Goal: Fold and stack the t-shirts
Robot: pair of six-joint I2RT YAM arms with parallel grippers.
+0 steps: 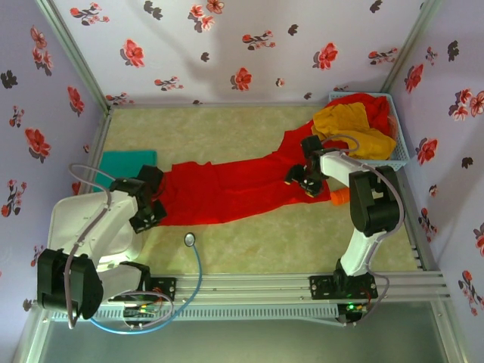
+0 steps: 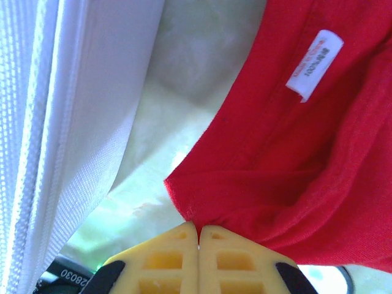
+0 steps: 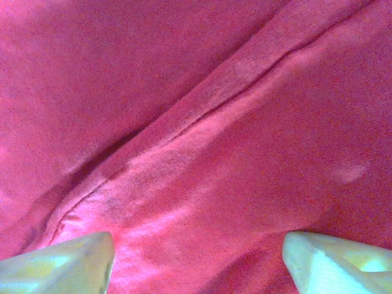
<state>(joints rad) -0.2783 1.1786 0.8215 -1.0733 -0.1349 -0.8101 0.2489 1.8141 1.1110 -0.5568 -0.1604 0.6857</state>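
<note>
A: Enclosure check. Walls point(image 1: 249, 53)?
B: Back, left and right alike: pale lilac, printed with red and dark flowers. Joined at both far corners by grey metal posts point(image 1: 76, 57).
A: Surface point(image 1: 227, 128)?
B: Covered in mottled cream-beige matting. Bounded along the near edge by slotted aluminium rails point(image 1: 257, 291).
A: Lighting?
B: Bright and even. Faint soft shadow point(image 1: 208, 68) cast across the upper back wall.

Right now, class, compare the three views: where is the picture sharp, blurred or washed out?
Top view: even light, red shirt sharp. Left wrist view: label fairly sharp, table washed out by glare. Right wrist view: shirt soft and blurred, fingertips bleached pale.
</note>
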